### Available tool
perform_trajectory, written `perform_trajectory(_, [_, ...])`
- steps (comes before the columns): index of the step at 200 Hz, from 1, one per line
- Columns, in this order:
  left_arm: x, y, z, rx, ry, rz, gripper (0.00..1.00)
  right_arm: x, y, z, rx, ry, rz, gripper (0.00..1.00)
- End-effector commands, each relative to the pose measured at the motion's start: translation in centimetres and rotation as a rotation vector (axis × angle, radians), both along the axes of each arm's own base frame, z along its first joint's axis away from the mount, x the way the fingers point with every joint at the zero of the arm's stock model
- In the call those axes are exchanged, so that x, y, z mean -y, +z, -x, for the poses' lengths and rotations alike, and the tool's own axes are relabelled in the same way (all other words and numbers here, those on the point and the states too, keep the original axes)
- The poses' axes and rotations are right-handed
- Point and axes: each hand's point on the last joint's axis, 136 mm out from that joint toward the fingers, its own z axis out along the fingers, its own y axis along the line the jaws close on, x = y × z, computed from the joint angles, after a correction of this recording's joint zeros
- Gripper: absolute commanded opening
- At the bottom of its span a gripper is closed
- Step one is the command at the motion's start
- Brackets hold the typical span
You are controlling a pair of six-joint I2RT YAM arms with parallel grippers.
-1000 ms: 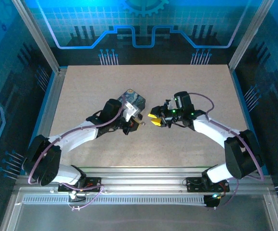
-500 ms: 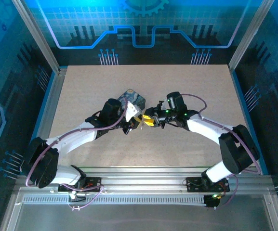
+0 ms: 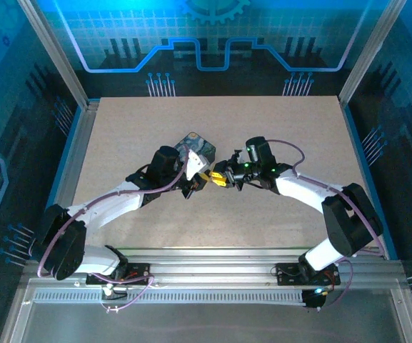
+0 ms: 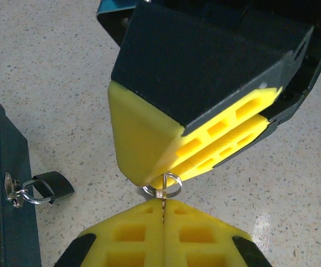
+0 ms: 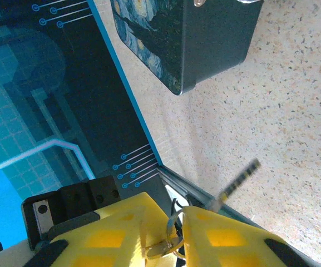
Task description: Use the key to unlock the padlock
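Note:
My left gripper (image 4: 163, 203) is shut on the blade of the thin metal key (image 4: 163, 196), which stands upright out of its yellow pads. The key's ring (image 4: 175, 181) sits at the tip of my right gripper (image 4: 166, 177), whose jaws have closed in on it from above. From the right wrist, the ring (image 5: 174, 228) lies between the right gripper's (image 5: 168, 210) pads and touches both. The small dark padlock (image 4: 53, 186) hangs by its shackle from the hasp of the dark blue box (image 4: 15, 233), to the left. From above, both grippers (image 3: 204, 179) (image 3: 220, 179) meet tip to tip.
The printed box (image 3: 197, 146) (image 5: 205, 33) lies on the speckled table just behind the left gripper. A thin striped strip (image 5: 239, 179) sticks up beside the right finger; I cannot tell what it is. Metal frame posts edge the table.
The right gripper has moved left until it meets the left gripper's tips, and its jaws have narrowed around the key's ring. The left arm has hardly moved.

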Motion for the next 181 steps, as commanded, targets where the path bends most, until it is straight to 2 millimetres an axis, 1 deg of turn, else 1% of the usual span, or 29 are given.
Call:
perform_trajectory(1, [0.2,1.1,0.0,0.067,-0.017,0.001,0.00,-1.0,1.3,0.0,0.037,0.041,-0.033,0.20])
perform_trajectory(33, [0.0,0.6,-0.2,0.068,-0.005,-0.012,0.00,-1.1,1.4,0.5,0.044,0.064,-0.026,0.12])
perform_trajectory(47, [-0.2,0.4,-0.5,0.068,0.013,-0.015,0.00,-1.1,1.4,0.6,0.049,0.069,-0.023,0.06])
perform_trajectory(61, [-0.3,0.6,-0.9,0.076,0.040,-0.008,0.00,-1.0,1.2,0.7,0.049,0.071,-0.022,0.00])
perform_trajectory(68, [-0.4,0.7,-1.1,0.074,0.053,0.002,0.00,-1.0,1.1,0.7,0.049,0.071,-0.020,0.00])
perform_trajectory(77, [-0.5,0.9,-1.2,0.067,0.068,0.015,0.13,-1.0,1.0,0.6,0.049,0.069,-0.019,0.00])
perform_trajectory(84, [-0.5,1.0,-1.1,0.056,0.074,0.026,0.26,-0.9,0.9,0.6,0.052,0.067,-0.017,0.00])
perform_trajectory(91, [-0.6,1.1,-1.1,0.047,0.083,0.040,0.35,-0.8,0.7,0.4,0.053,0.061,-0.014,0.00])
perform_trajectory(120, [-1.0,1.9,-0.7,-0.022,0.143,0.109,0.55,-0.2,0.5,-0.5,0.066,0.030,-0.013,0.00])
perform_trajectory(132, [-1.6,2.4,-0.6,-0.116,0.190,0.163,0.61,0.1,0.4,-0.9,0.079,0.015,-0.006,0.00])
perform_trajectory(139, [-2.0,2.9,-0.7,-0.183,0.214,0.213,0.61,0.4,0.3,-1.2,0.082,0.005,0.000,0.00])
perform_trajectory(141, [-2.0,2.9,-0.6,-0.205,0.218,0.227,0.62,0.6,-0.4,-0.9,0.070,0.004,0.008,0.00])
perform_trajectory(144, [-2.2,3.1,-0.8,-0.232,0.232,0.251,0.62,0.7,-0.7,-0.9,0.066,0.003,0.012,0.00])
perform_trajectory(156, [-2.8,3.5,-1.1,-0.355,0.276,0.336,0.62,0.9,-0.9,-1.2,0.081,-0.006,0.015,0.00])
perform_trajectory(164, [-3.0,3.5,-1.2,-0.435,0.302,0.380,0.62,0.8,-0.9,-1.4,0.087,-0.007,0.008,0.00])
perform_trajectory(181, [-3.1,2.9,-1.0,-0.582,0.340,0.424,0.62,0.7,-0.9,-1.9,0.097,-0.022,-0.015,0.00])
